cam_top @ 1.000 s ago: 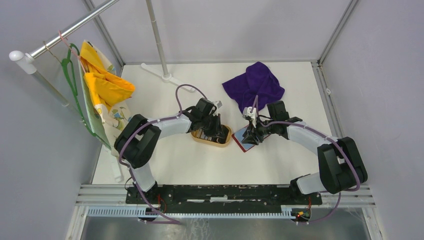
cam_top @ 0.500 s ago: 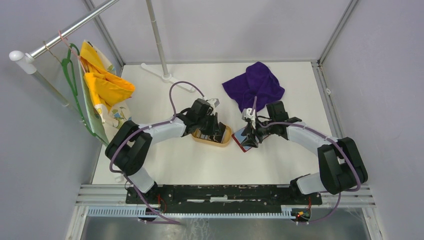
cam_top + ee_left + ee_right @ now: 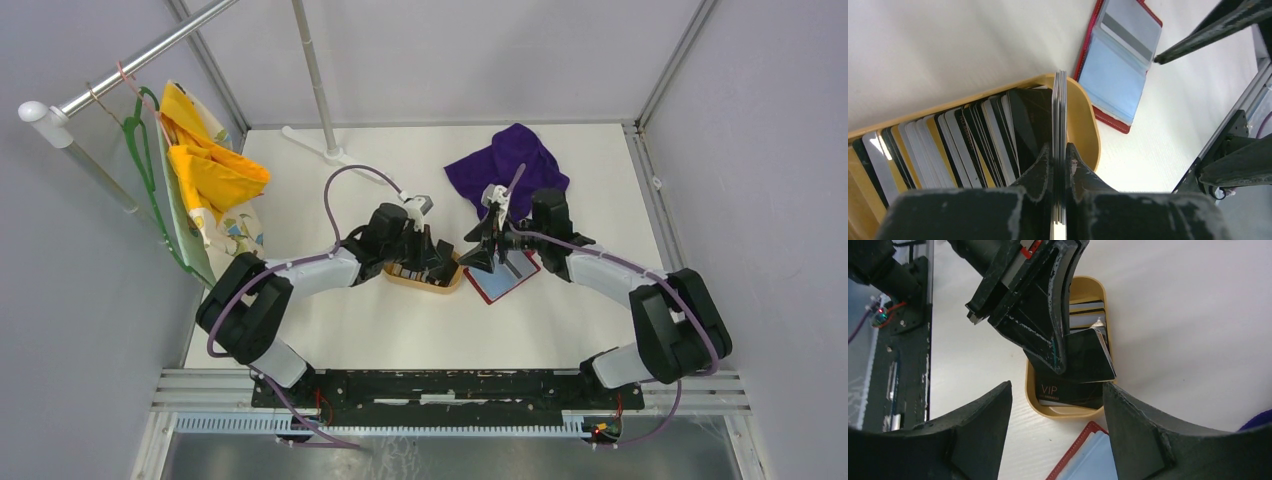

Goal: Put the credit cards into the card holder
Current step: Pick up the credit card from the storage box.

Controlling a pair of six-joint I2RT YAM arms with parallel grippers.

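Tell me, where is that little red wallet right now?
The card holder lies open on the table near the middle of the top view, just right of the tan wooden tray, with the purple cloth behind it.

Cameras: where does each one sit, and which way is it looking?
Top external: high behind the robot, looking down at the table; left arm and right arm show.
Left wrist: on the left arm, looking along the left gripper, shut on cards, at the tray and holder.
Right wrist: on the right arm, looking past the open right gripper at the tray.
Shared: both wrist views show tray, holder and left gripper.
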